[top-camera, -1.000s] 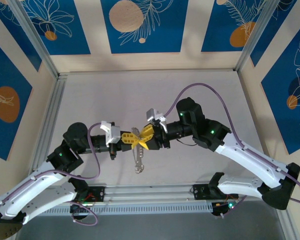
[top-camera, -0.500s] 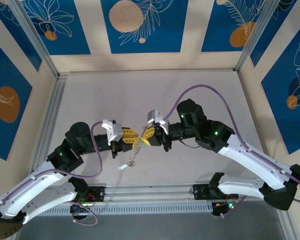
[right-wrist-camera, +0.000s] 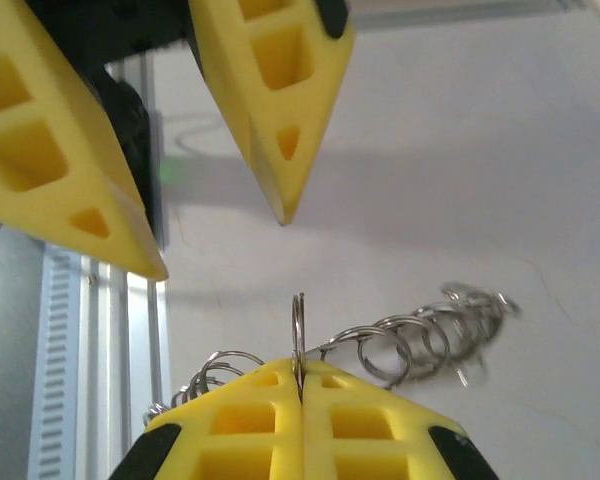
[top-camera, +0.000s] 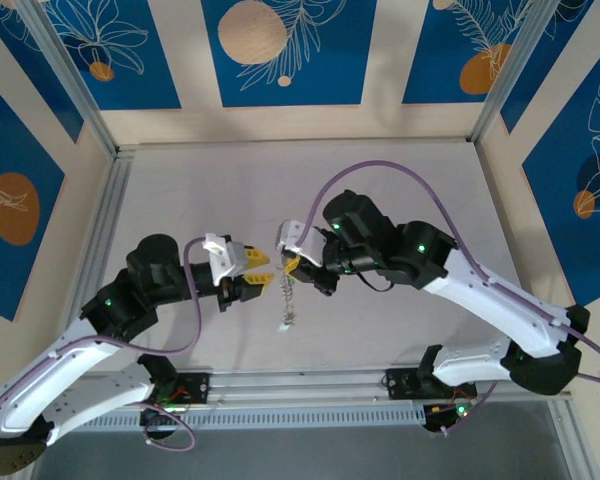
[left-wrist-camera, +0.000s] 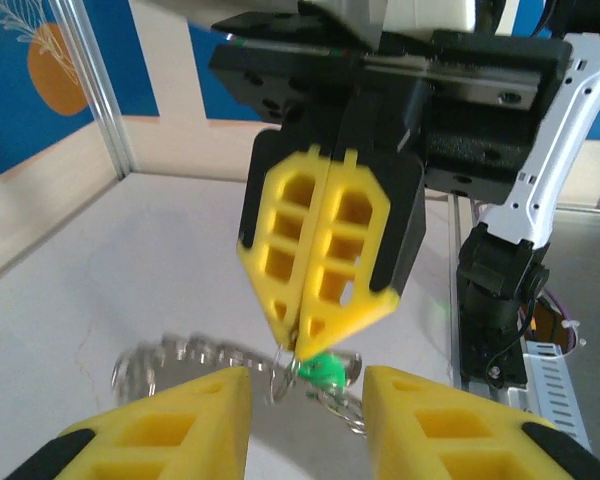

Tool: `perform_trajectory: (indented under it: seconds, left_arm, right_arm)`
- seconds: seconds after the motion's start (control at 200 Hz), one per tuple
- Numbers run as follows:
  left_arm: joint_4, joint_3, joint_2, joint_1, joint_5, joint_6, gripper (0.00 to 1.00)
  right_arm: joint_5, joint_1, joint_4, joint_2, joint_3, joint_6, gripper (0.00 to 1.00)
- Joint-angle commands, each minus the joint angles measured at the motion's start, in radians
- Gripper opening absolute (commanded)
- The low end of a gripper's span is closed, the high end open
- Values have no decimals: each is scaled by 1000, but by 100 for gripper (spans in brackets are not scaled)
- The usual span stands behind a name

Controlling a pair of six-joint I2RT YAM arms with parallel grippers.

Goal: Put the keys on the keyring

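Note:
The keyring (right-wrist-camera: 298,320) is a thin silvery ring standing edge-on between the fingertips of my right gripper (right-wrist-camera: 300,372), which is shut on it. In the left wrist view the small green key (left-wrist-camera: 326,370) hangs on the ring's wire (left-wrist-camera: 279,368), just below the right gripper's closed tips (left-wrist-camera: 298,342). My left gripper (left-wrist-camera: 307,405) is open, its yellow fingers (left-wrist-camera: 180,425) on either side of the key without touching it. From above, the left gripper (top-camera: 262,271) faces the right gripper (top-camera: 291,264) above the table. The chain (top-camera: 288,296) dangles down to its pale tag (top-camera: 283,326).
The chain's links (right-wrist-camera: 420,338) trail off to the right, blurred at the far end. A metal rail (top-camera: 300,385) with both arm bases runs along the near table edge. Framed walls close the white table (top-camera: 210,190) on three sides.
The left gripper has opened and let go of the ring, pulling back slightly. The right gripper has shut on the ring and shifted left. The chain has swung.

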Motion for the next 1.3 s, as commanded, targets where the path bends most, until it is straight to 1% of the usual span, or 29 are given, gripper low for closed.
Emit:
perform_trajectory:
  seconds: [0.0, 0.195, 0.29, 0.39, 0.6, 0.755, 0.9, 0.92, 0.985, 1.045, 1.201, 1.296]
  left_arm:
    - [-32, 33, 15, -16, 12, 32, 34]
    - [-70, 51, 40, -25, 1, 47, 34]
    - [-71, 53, 42, -28, -5, 54, 33]
    - [-60, 53, 52, -30, 12, 53, 33]
    - [-45, 56, 82, -38, 27, 54, 28]
    - [-45, 56, 80, -42, 20, 56, 27]
    - [-56, 63, 91, -46, 31, 61, 19]
    - [-59, 64, 94, -47, 34, 63, 17]
    - [-71, 71, 104, -48, 52, 70, 6]
    - [-73, 74, 111, -49, 62, 72, 0]
    - [-70, 71, 118, -52, 70, 71, 0]
    - [-48, 60, 102, -52, 48, 63, 0]
  right_arm:
    - [56, 12, -77, 11, 59, -43, 0]
    - [46, 30, -105, 38, 113, -65, 0]
    - [16, 38, -110, 45, 118, -76, 0]
    - [-12, 41, -112, 50, 121, -74, 0]
    - [-42, 48, -120, 54, 128, -76, 0]
    - [-65, 48, -108, 35, 126, -77, 0]
    - [-70, 46, -107, 34, 128, -77, 0]
    - [-71, 46, -107, 34, 126, -76, 0]
    - [-75, 46, -105, 34, 126, -76, 0]
    - [-72, 45, -102, 31, 125, -75, 0]
    - [-82, 37, -84, 13, 115, -70, 0]
    - [-96, 24, -64, -4, 90, -59, 0]
